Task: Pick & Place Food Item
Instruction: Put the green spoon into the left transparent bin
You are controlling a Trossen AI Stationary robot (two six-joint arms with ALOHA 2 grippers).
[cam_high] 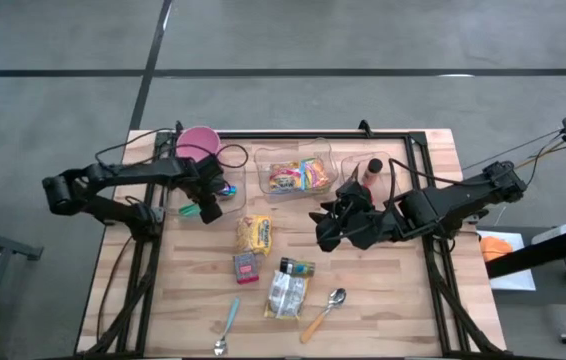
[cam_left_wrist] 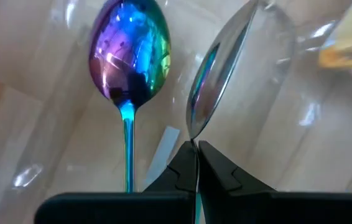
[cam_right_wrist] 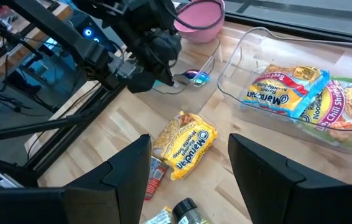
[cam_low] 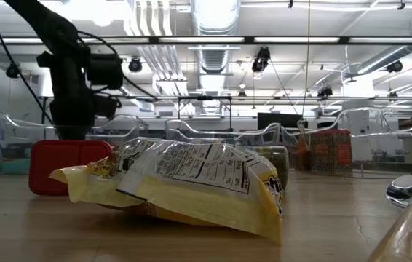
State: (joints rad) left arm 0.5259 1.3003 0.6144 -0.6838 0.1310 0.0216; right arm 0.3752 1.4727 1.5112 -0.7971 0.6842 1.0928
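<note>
Risk: right gripper (cam_right_wrist: 188, 168), jaws open and empty to the right of the yellow noodle packet (cam_right_wrist: 185, 144), may crush or skid it; left gripper (cam_left_wrist: 196, 163) is closed over the spoon tub (cam_high: 225, 197).

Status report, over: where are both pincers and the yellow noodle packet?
Left pincer shut, down in the clear bin by the iridescent spoon. Right pincer open, empty, hovering to the right of the yellow noodle packet, which lies flat on the table. Nothing blocking.

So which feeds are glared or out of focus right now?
Low view: ceiling lights blow out the top, and the yellow noodle packet up close is soft. Left wrist view: the iridescent spoon mirrors bright highlights, and the clear bin wall smears what lies behind. High and right wrist views look evenly lit.
</note>
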